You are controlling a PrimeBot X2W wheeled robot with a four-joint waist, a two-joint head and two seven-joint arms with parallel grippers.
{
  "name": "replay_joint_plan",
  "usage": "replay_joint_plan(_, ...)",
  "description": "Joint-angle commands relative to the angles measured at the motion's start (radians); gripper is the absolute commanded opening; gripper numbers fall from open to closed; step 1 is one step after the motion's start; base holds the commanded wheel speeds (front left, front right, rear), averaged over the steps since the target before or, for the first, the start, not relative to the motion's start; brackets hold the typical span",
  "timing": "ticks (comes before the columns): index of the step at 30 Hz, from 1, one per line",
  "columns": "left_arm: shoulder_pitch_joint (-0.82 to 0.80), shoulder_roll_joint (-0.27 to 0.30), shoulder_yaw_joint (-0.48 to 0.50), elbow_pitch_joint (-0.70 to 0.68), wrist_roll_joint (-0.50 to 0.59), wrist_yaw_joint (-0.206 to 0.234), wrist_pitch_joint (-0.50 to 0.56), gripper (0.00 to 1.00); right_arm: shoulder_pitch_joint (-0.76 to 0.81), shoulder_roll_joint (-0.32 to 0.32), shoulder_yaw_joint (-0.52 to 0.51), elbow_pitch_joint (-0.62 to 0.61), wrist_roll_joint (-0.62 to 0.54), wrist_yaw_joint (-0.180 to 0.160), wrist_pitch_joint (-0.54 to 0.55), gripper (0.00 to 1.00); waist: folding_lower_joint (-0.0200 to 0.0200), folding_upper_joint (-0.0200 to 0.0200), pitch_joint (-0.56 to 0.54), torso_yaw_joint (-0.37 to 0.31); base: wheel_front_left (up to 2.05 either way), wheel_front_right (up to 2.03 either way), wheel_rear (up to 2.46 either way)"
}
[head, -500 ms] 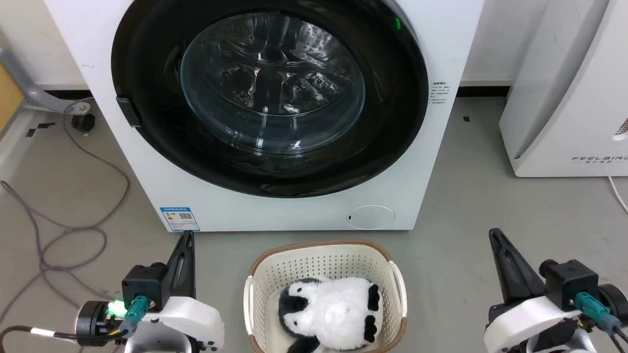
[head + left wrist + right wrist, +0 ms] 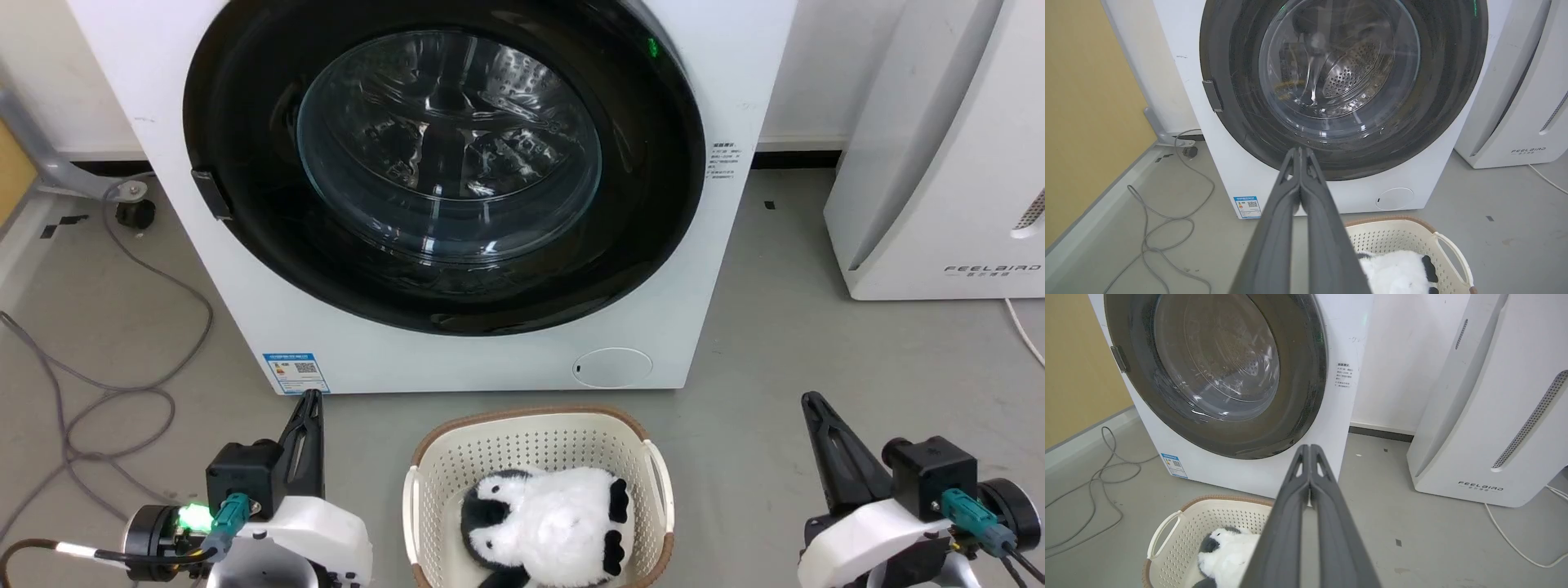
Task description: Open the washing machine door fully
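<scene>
Both clenched empty, the left gripper [image 2: 310,404] and the right gripper [image 2: 810,404] sit low, well apart from the washing machine door [image 2: 445,163], closed flush on the washing machine [image 2: 457,363], glass facing the robot, handle tab [image 2: 211,194] leftward; its top is cut off.

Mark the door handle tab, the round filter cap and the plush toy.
door handle tab [image 2: 211,194], head view, middle of the tab.
filter cap [image 2: 612,367], head view, centre of the cap.
plush toy [image 2: 555,513], head view, its white body.
</scene>
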Motion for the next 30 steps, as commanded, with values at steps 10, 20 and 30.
replay_joint_plan(10, 0.018, -0.001, 0.003, -0.006, 0.007, 0.003, 0.003, 0.0, 0.007, 0.0, 0.003, -0.001, -0.008, 0.001, 0.001, 0.0, 0.0, 0.0, 0.0, 0.0, 0.0, 0.0, 0.0)
replay_joint_plan(20, 0.003, -0.001, -0.003, -0.002, 0.0, 0.008, -0.006, 1.0, 0.001, 0.0, -0.004, -0.004, 0.011, 0.0, -0.009, 1.0, 0.0, 0.0, 0.001, 0.0, 0.0, 0.0, 0.0)
replay_joint_plan(30, 0.002, -0.001, -0.013, -0.007, -0.009, 0.026, -0.027, 1.0, 0.0, 0.0, -0.014, -0.019, 0.073, 0.0, -0.03, 1.0, 0.0, 0.0, 0.003, 0.0, 0.0, 0.0, 0.0)
